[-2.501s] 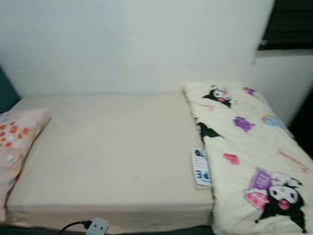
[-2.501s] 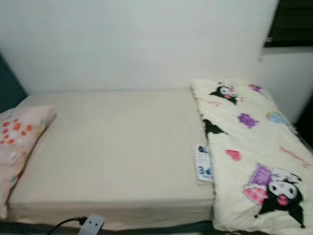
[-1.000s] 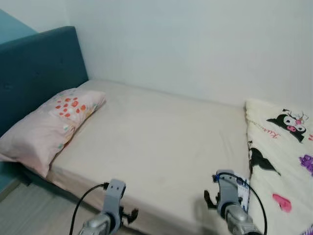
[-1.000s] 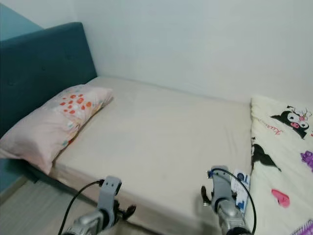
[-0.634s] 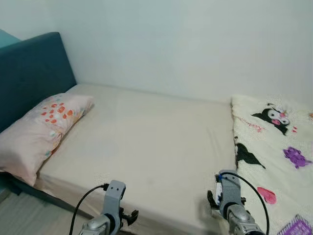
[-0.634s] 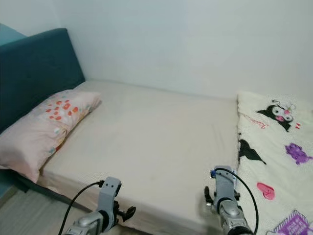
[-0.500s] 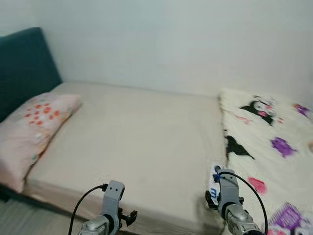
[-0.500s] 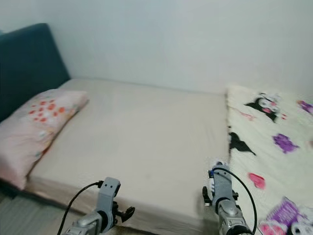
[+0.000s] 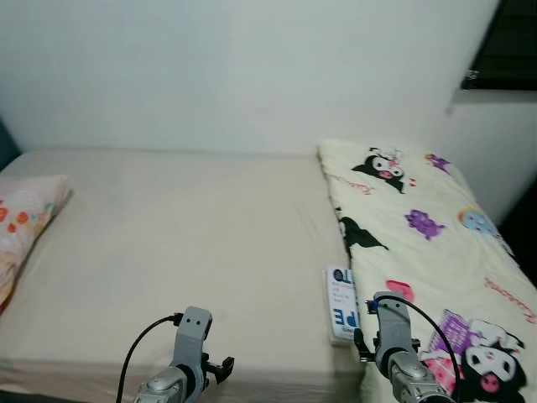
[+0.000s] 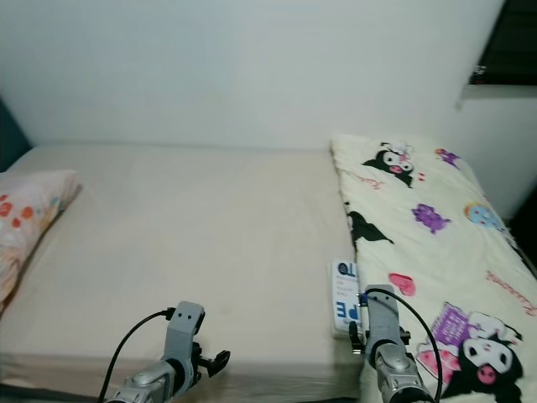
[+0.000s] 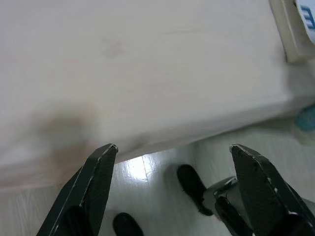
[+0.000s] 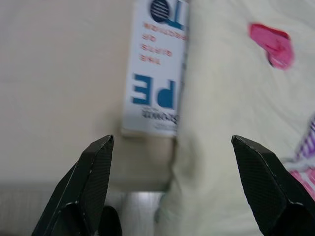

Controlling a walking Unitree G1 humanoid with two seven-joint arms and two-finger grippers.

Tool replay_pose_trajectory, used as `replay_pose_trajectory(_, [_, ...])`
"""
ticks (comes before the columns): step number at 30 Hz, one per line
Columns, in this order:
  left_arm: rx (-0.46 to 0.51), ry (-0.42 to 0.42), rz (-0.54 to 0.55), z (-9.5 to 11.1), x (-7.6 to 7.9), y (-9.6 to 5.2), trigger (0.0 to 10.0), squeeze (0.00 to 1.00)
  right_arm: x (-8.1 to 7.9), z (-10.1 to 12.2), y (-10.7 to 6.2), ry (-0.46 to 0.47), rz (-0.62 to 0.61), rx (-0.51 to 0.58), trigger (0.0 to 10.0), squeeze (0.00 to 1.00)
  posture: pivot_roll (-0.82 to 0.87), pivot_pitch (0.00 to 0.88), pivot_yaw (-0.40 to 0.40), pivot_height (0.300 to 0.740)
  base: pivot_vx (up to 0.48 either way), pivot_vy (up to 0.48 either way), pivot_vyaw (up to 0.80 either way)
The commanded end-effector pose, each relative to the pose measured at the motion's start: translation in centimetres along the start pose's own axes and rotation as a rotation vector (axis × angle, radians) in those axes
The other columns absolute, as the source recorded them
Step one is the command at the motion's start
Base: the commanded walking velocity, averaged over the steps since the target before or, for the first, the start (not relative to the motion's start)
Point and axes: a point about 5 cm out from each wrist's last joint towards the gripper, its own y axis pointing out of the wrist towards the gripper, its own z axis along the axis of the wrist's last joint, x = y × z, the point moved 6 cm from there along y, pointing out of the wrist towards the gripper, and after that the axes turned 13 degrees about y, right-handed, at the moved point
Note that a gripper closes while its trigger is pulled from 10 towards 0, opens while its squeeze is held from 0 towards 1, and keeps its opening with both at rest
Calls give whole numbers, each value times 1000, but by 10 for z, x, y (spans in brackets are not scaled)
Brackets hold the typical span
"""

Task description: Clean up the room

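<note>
Plain white wall backs a bed (image 9: 168, 252) with a bare cream sheet. At the robot's right, a folded cartoon-print blanket (image 9: 419, 243) covers the mattress end; a flowered pillow (image 9: 21, 222) lies at the left. One white-and-blue printed card (image 9: 341, 304) lies flat on the sheet, touching the blanket's inner edge, close to the near mattress edge.

Left end effector (image 11: 172, 152): fingers spread wide, empty, above the near mattress edge and floor. Right end effector (image 12: 172, 142): fingers spread wide, empty, directly over the card and blanket seam.

Handling judgement:
- Card: light, thin, probably flexible; lying flat, it offers little to pinch. Take hold at its free long side or near end, away from the blanket
- Blanket: soft, bulky, likely to bunch; grip a folded edge

Clearance: open sheet to the card's left allows sliding; the mattress edge lies just in front, so a forward pull could drop the card to the floor
</note>
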Motion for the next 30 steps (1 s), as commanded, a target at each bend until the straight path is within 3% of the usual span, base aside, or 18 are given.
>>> replay_pose_trajectory(1, [8, -38, -9, 1, 4, 1, 10000, 0, 1, -3, -1, -6, 2, -8, 10000, 0, 36, 0, -13, 740, 0, -454, 0])
replay_pose_trajectory(12, [33, -71, -20, 7, 5, 2, 10000, 0, 3, -11, -2, -31, -7, -39, 10000, 0, 34, 0, -11, 740, 0, -459, 0])
replay_pose_trajectory(20, [29, -83, -19, 4, 4, 1, 10000, 0, 3, -14, -3, -9, -8, -48, 10000, 0, 36, 0, -9, 740, 0, -461, -728])
replay_pose_trajectory(30, [43, -90, -13, 9, 3, 2, 10000, 0, 4, -13, -3, 0, -12, -37, 10000, 0, 34, 8, -4, 740, 0, -456, 0])
